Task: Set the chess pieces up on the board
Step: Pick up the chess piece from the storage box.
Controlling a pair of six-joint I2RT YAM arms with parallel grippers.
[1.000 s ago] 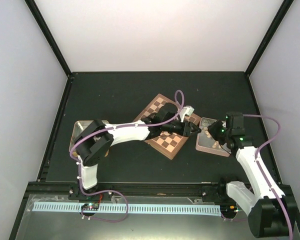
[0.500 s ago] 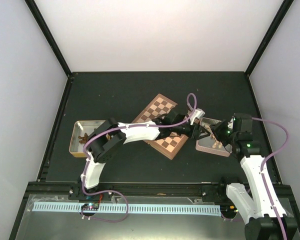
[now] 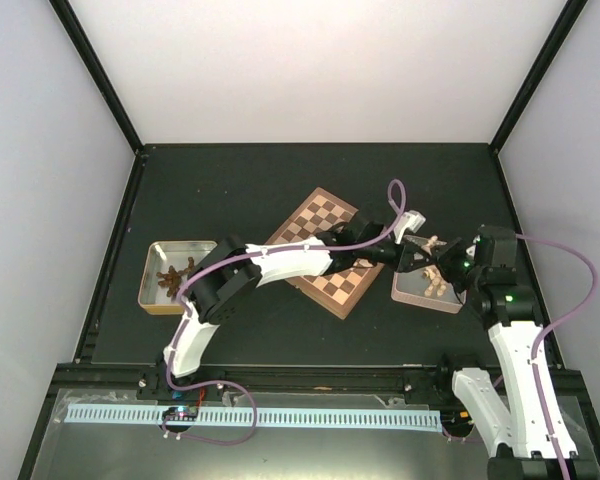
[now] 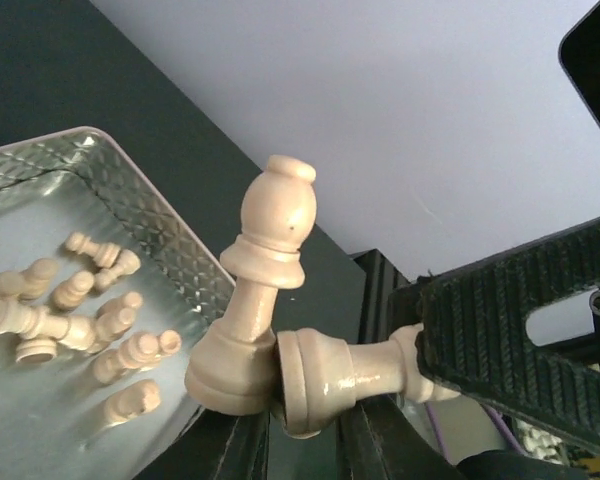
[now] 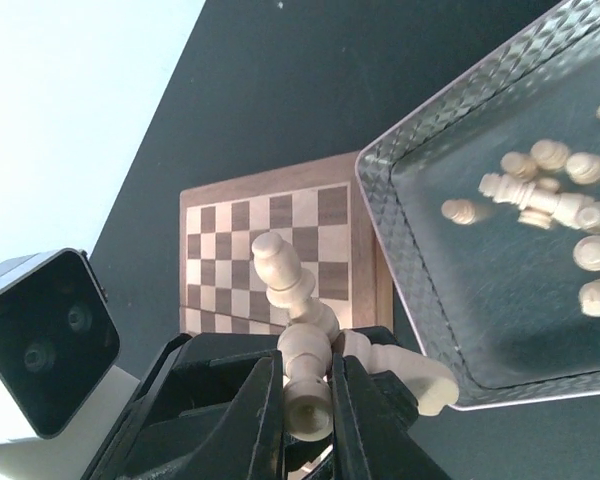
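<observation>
looks like a midair handover w/ two pale pcs jammed together. left gripper [image 4: 305, 440] jaws nearly shut on base of lying piece [image 4: 350, 365], bishop [image 4: 270, 260] pressed vs it. right gripper [image 5: 305, 400] clamps same pc's head end. best to free one pc before heading to board [image 5: 280, 215], else both may drop. l arm stretches across board, r arm bends inward. they meet over grey tray [image 4: 170, 240] edge.
</observation>
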